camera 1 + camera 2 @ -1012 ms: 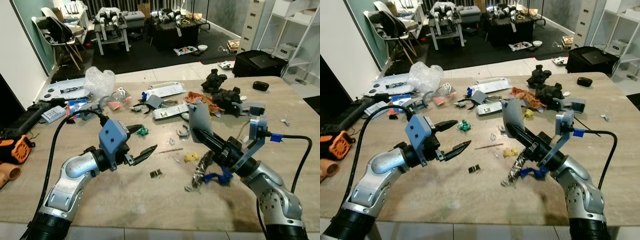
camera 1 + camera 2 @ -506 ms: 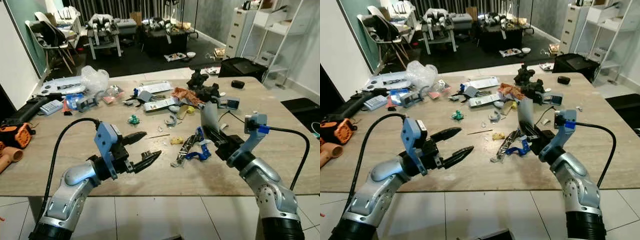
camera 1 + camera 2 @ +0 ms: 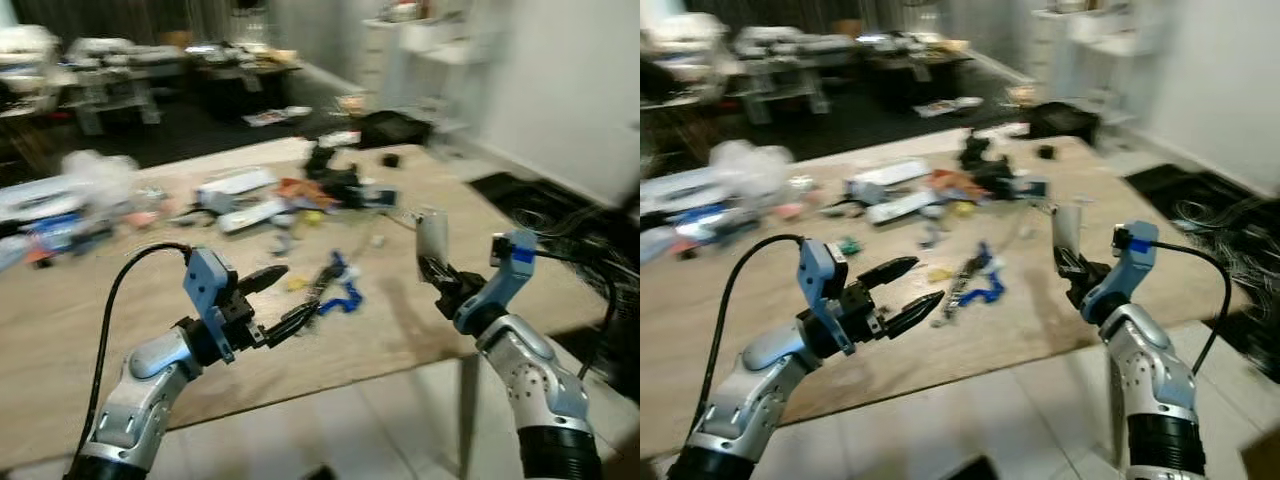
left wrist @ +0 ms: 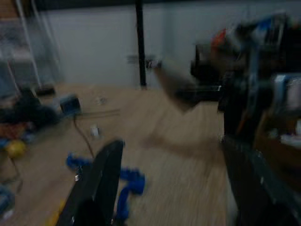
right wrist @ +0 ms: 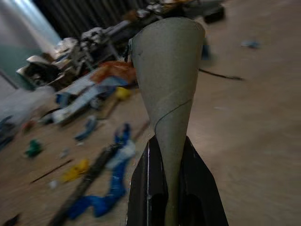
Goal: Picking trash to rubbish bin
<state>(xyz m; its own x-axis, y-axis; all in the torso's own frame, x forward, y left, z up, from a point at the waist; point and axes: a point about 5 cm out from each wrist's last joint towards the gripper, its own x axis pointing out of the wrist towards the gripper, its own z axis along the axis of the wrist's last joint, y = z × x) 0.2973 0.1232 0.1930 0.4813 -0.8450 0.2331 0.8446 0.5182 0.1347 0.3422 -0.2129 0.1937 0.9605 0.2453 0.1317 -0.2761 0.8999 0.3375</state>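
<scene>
The robot's right gripper [image 3: 1072, 262] is clamped on a grey, flattened cardboard tube [image 5: 167, 80] whose narrow lower end is pinched between the two black fingers [image 5: 141, 188], the wider end standing up well clear of the fingertips. The gripper holds the tube upright above the right-hand edge of the cluttered wooden table [image 3: 430, 310], close to the table's near right corner. The left gripper [image 3: 282, 299] hovers over the near edge of the table with its two fingers spread apart and nothing between them. On the surface just beyond the left gripper, toward the middle of the table, lie a blue strap-like scrap [image 3: 344, 294] and a dark, thin strip [image 3: 962, 284] beside it, with a small yellow piece [image 3: 296, 283] close by. More litter, including white flat packets [image 3: 235, 183] and a dark lumpy heap [image 3: 325, 160], is strewn along the far edge. The head views are blurred.
</scene>
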